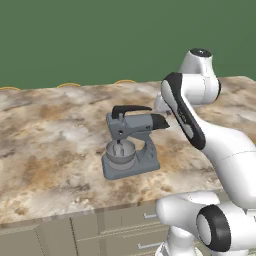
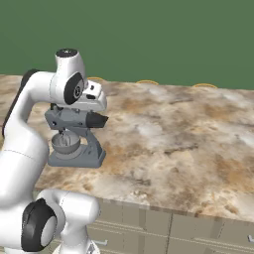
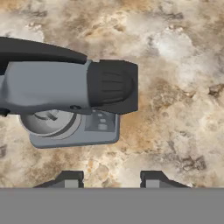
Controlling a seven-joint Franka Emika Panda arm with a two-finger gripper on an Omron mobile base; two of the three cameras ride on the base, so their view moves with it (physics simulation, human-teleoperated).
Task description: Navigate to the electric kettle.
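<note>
The lime-green electric kettle is out of view. My gripper (image 3: 109,179) hangs above the marble counter (image 1: 50,140), just over the dark front end of a grey stand mixer (image 3: 65,96). Its two dark fingertips (image 3: 70,178) stand apart with nothing between them, so it is open. In the base views my hand hovers over the mixer's head, near the middle of the counter's depth.
The grey stand mixer (image 1: 131,145) (image 2: 74,139) stands on the counter with its bowl under the head. A green wall runs behind the counter. Thin yellow rims (image 1: 125,81) show at the far edge. Drawer fronts (image 2: 198,233) line the cabinet below the near edge.
</note>
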